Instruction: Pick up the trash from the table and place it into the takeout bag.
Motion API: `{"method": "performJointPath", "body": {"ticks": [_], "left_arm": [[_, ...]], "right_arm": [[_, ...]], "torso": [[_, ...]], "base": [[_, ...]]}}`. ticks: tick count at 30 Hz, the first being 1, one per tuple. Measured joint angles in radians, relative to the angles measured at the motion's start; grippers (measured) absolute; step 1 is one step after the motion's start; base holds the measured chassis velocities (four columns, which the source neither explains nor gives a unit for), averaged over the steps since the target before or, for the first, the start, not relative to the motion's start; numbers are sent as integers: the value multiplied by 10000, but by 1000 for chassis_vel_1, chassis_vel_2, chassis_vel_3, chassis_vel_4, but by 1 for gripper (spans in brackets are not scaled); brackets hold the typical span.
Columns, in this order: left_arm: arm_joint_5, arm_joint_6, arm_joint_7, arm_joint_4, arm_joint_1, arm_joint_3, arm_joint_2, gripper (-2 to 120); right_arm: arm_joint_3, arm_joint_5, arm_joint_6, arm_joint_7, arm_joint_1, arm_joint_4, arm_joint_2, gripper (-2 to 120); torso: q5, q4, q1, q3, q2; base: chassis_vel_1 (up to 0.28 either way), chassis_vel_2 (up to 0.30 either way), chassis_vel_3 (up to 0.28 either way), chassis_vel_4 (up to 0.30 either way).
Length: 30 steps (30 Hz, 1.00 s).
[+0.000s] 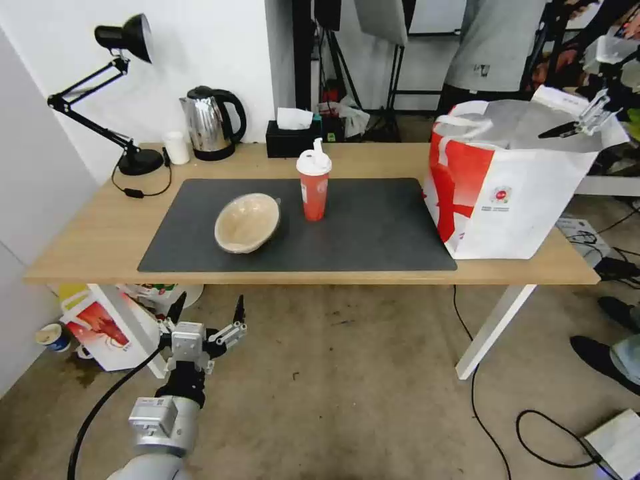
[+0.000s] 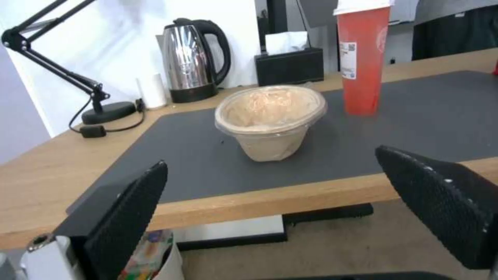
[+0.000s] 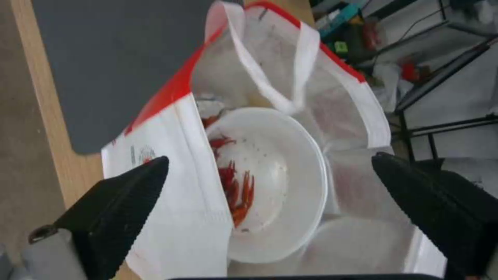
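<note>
From the head, the table carries a dark mat; on it lie the tan bowl, upright on its base, and just beside it the upright red cup with its white lid. The bag stands at the table's right end, mouth open. The right gripper hangs over that mouth, fingers spread and holding nothing. The left gripper waits low in front of the table, below its near edge, jaws wide apart. From the left wrist, both fingers frame the tan bowl on the mat, with the cup behind it, near a kettle and a lamp. From the right wrist, the spread fingers bracket the open bag, and the white bowl lies inside it, red shells in its hollow.
</note>
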Motion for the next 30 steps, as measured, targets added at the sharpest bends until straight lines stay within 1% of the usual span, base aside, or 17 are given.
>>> {"method": "performJointPath", "body": {"ticks": [1, 2, 5, 6, 7, 9, 11, 12, 13, 15, 16, 17, 18, 20, 21, 24, 30], "left_arm": [[0, 0, 0, 0, -1, 0, 0, 100], [0, 0, 0, 0, -1, 0, 0, 100], [0, 0, 0, 0, 0, -1, 0, 100], [0, 0, 0, 0, -1, 0, 0, 100], [0, 0, 0, 0, -1, 0, 0, 100], [0, 0, 0, 0, -1, 0, 0, 100], [0, 0, 0, 0, 0, 0, 0, 100], [0, 0, 0, 0, 0, 0, 0, 100], [0, 0, 0, 0, 0, -1, 0, 100], [0, 0, -1, 0, 0, 0, 1, 100], [0, 0, -1, 0, -1, 0, 0, 100], [0, 0, -1, 0, -1, 0, 0, 100], [0, 0, -1, 0, 0, 0, 0, 100], [0, 0, 0, 0, 0, 0, 0, 100], [0, 0, 0, 0, 0, 0, 0, 100], [0, 0, 0, 0, 0, 0, 0, 100], [0, 0, -1, -1, 0, 0, 0, 100]], "right_arm": [[-623, 869, -33, 1344, 472, 872, 159, 100], [-623, 869, -33, 1344, 472, 872, 159, 100], [-845, 2123, -240, 3655, 696, 2152, 495, 100], [-881, 2359, -270, 4162, 758, 2483, 587, 100], [-881, 2359, -270, 4162, 758, 2483, 587, 100], [-899, 2624, -343, 5003, 871, 3066, 786, 100], [-899, 3016, -381, 6098, 1044, 3857, 1110, 100], [-899, 3016, -381, 6098, 1044, 3857, 1110, 100], [-906, 3311, -410, 6662, 1164, 4325, 1342, 100], [-983, 3757, -424, 7358, 1451, 5117, 1831, 100], [-1023, 4025, -425, 7569, 1633, 5530, 2150, 100], [-1023, 4025, -425, 7569, 1633, 5530, 2150, 100], [-1042, 4187, -430, 7660, 1744, 5778, 2375, 100], [-1070, 4709, -435, 7717, 2015, 6433, 3049, 100], [-1070, 4709, -435, 7717, 2015, 6433, 3049, 100], [-1070, 4982, -439, 7709, 2183, 7005, 3619, 100], [-1063, 5125, -439, 7771, 2192, 7653, 4173, 100]], "torso": [[-1, -1, -1, 0, 0], [-1, -1, -1, 0, 0], [-1, 3, 0, 0, 0], [-2, 4, 0, 0, 0], [-2, 4, 0, 0, 0], [-2, 3, 0, 0, 0], [-2, 2, 0, 0, 0], [-2, 2, 0, 0, 0], [-2, 3, 0, 0, 0], [-1, 2, 0, 0, 0], [-1, 1, 0, 0, 0], [-1, 1, 0, 0, 0], [-1, -1, -1, 0, 1], [3, -1, -1, 0, 0], [3, -1, -1, 0, 0], [0, 1, -1, 1, 0], [-1, 2, 0, 1, 0]], "base": [[0, 0, 0, 0], [0, 0, 0, 0], [0, 0, 0, 0], [0, 0, 0, 0], [0, 0, 0, 0], [0, 0, 0, 0], [0, 0, 0, 0], [0, 0, 0, 0], [0, 0, 0, 0], [0, 0, 0, 0], [0, 0, 0, 0], [0, 0, 0, 0], [0, 0, 0, 0], [0, 0, 0, 0], [0, 0, 0, 0], [0, 0, 0, 0], [0, 0, 0, 0]]}}
